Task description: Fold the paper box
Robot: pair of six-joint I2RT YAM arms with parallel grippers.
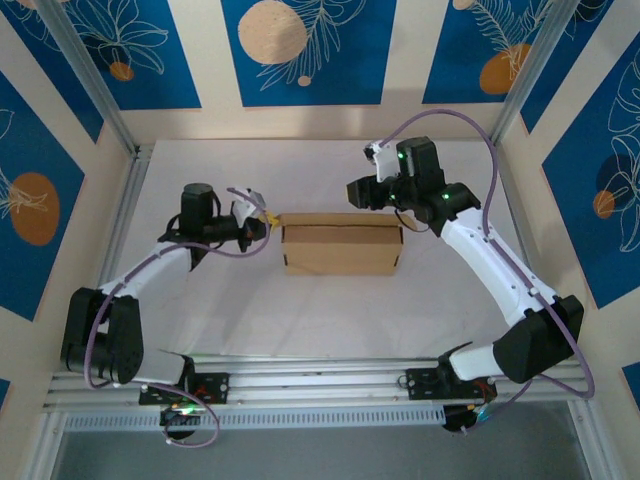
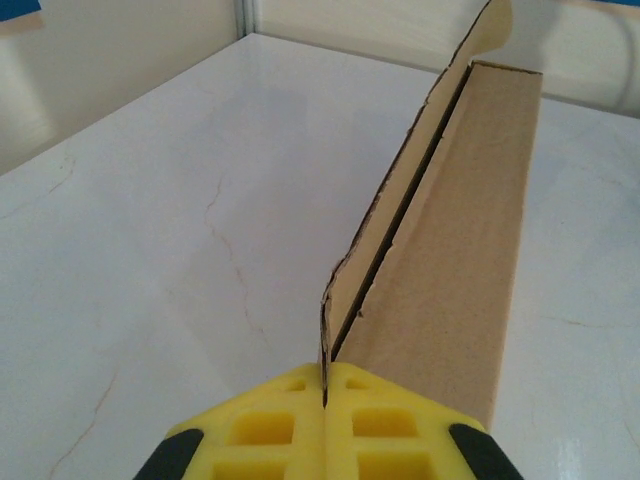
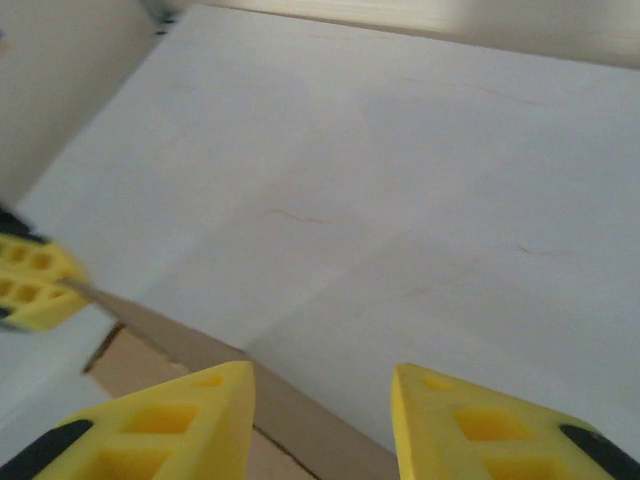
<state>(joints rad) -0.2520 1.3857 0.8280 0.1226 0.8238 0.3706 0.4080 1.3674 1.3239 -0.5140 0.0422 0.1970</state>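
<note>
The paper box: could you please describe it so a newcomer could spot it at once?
Start at the white table. At its middle lies the paper box, a long, plain brown cardboard block. Nothing else on that surface is brown, and the left gripper pinches its thin flap.

Paper box [image 1: 341, 250] on table [image 1: 300, 330], right of left fingers [image 2: 262, 428].

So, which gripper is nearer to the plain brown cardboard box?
Left. The left gripper is shut on the left-end flap of the box; the right gripper hangs open above its far edge, apart.
</note>
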